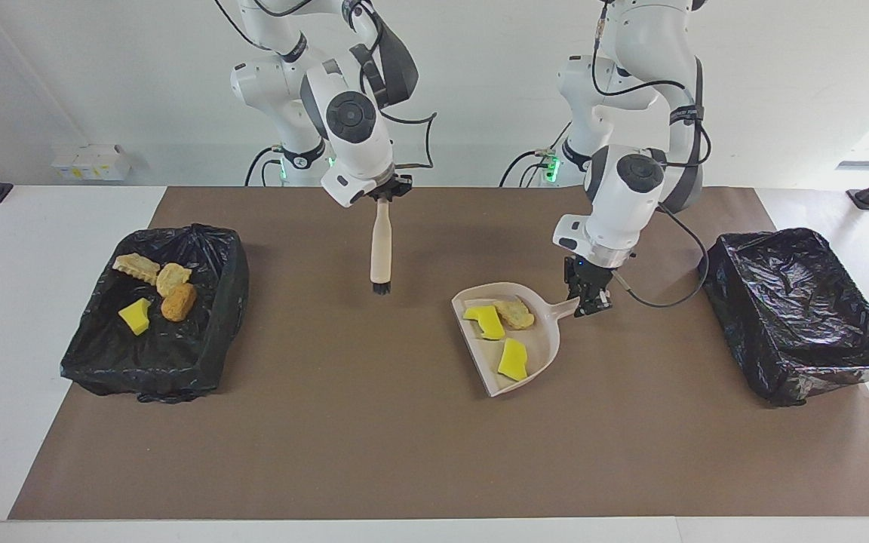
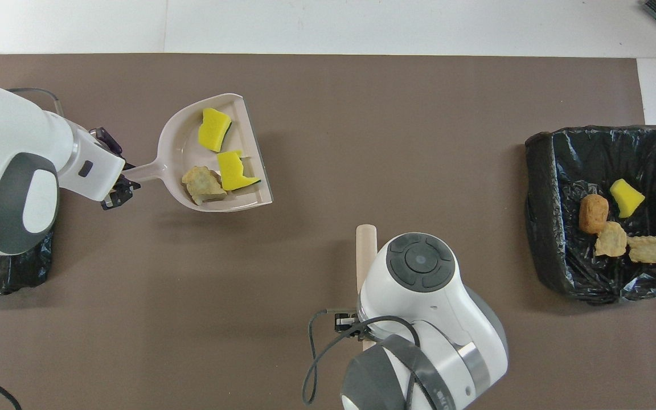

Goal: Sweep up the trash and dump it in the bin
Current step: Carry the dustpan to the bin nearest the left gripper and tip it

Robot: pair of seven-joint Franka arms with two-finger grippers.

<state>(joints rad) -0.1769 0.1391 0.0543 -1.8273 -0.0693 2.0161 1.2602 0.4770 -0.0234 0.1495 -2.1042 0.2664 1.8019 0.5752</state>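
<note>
My left gripper (image 1: 588,301) (image 2: 117,187) is shut on the handle of the beige dustpan (image 1: 548,341) (image 2: 174,149), holding it over the brown mat. Three pieces of trash lie in the pan: two yellow chunks (image 1: 483,321) (image 2: 214,122) and one tan piece (image 1: 517,312) (image 2: 203,184). My right gripper (image 1: 383,194) is shut on the wooden brush (image 1: 381,241) (image 2: 365,250), which hangs bristles-down over the mat; in the overhead view the arm hides this gripper. The bin (image 1: 201,354) (image 2: 544,188) at the right arm's end of the table holds several trash pieces (image 1: 178,302) (image 2: 593,213).
A second black-lined bin (image 1: 796,317) (image 2: 3,270) stands at the left arm's end of the table, with nothing showing inside it; my left arm covers most of it from overhead. The brown mat (image 1: 374,437) covers the table's middle.
</note>
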